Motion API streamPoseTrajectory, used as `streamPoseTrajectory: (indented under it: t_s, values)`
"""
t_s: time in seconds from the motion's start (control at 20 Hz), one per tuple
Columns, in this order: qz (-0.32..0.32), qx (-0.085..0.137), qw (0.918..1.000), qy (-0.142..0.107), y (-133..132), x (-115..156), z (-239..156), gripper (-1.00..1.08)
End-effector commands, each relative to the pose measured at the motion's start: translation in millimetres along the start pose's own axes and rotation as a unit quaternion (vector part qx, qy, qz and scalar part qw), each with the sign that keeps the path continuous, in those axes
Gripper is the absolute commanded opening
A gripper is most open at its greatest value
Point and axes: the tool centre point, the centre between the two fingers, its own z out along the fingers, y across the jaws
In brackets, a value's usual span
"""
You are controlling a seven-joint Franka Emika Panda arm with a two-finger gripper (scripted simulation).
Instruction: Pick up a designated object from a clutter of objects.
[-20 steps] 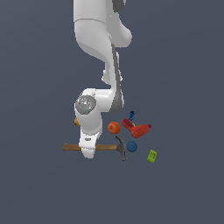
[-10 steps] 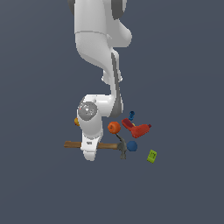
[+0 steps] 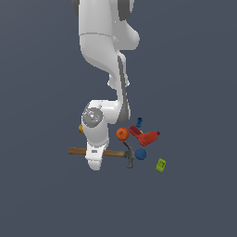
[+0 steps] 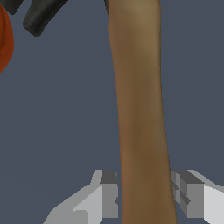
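Now, your hammer (image 3: 115,153) lies flat on the floor, and everything else is best placed from it: the orange ball (image 3: 122,134) sits just beside its head, the red drill (image 3: 147,137) a little farther off on the same side, the blue ball (image 3: 140,154) next to the head's far face, the green box (image 3: 160,165) well beyond that.

The gripper (image 4: 146,194) straddles the wooden handle, a finger (image 4: 108,194) on either side. The jaws stand apart, with a sliver of floor showing on the one side; whether the other pad already touches the wood is hard to tell.

Expect the hammer to be stiff and head-heavy. Your hold sits around mid-handle, away from the dark metal head, so I judge it may droop toward the head on lifting; the smooth, round wood could also roll or slip between flat pads.

In the exterior view the arm hides the middle of the handle and the fingers. The wrist view cuts off the head and most of the ball.
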Motion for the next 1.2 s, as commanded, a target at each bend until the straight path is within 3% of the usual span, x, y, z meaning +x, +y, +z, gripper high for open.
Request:
streamPoseTrajectory:
  t_s: [0.0, 0.5, 1.15]
  values:
    - [0.0, 0.0, 1.0, 0.0, 0, 0, 0, -1.0]
    - [0.0, 0.001, 1.0, -0.001, -3, 29, -34, -1.0]
    - [-0.001, 0.003, 1.0, -0.001, -11, 129, -153, -1.0]
